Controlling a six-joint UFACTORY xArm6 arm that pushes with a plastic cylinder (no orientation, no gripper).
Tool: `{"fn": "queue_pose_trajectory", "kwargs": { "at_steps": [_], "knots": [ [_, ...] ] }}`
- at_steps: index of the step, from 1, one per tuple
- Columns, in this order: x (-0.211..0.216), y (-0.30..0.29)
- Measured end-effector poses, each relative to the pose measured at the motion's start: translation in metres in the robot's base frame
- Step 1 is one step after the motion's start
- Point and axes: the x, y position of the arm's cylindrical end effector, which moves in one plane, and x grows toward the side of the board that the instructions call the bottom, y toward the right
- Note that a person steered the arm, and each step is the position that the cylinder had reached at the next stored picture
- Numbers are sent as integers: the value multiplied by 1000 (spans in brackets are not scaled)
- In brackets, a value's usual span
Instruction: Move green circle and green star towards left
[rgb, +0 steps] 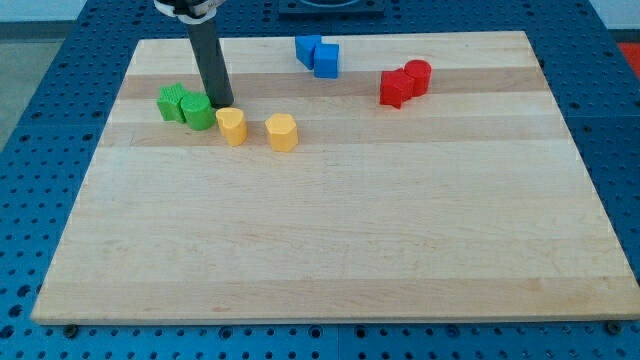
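Starting at the view's left, the green star (172, 102) and the green circle (197, 111) sit touching each other near the board's upper left, the star on the outer side. My tip (222, 105) is just at the circle's right edge, touching it or very nearly so; I cannot tell which. My tool is a plain rod that grips nothing, so it can only shove.

As I judge it, the step in hand is pushing the 2 green blocks together toward the left. To do it well I should keep my push line running through the middle of the circle and on into the star, so the pair travels as 1 train. An off-centre push would likely roll the circle around the star and split them. I should also go slowly, since the board's left edge is not far off.

Just below and right of my tip stands 1 yellow block (232, 127), with a 2nd yellow block (282, 132) further right. Moving left takes me away from both.

Further right, 2 blue blocks (318, 55) touch near the top edge, and 2 red blocks (404, 83) touch beyond them. The wooden board (320, 240) is pale, smooth and level, resting on a blue perforated table (620, 120).
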Motion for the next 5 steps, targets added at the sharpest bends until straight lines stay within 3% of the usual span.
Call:
{"fn": "queue_pose_trajectory", "kwargs": {
  "at_steps": [2, 5],
  "knots": [
    [9, 13],
    [39, -25]
  ]
}}
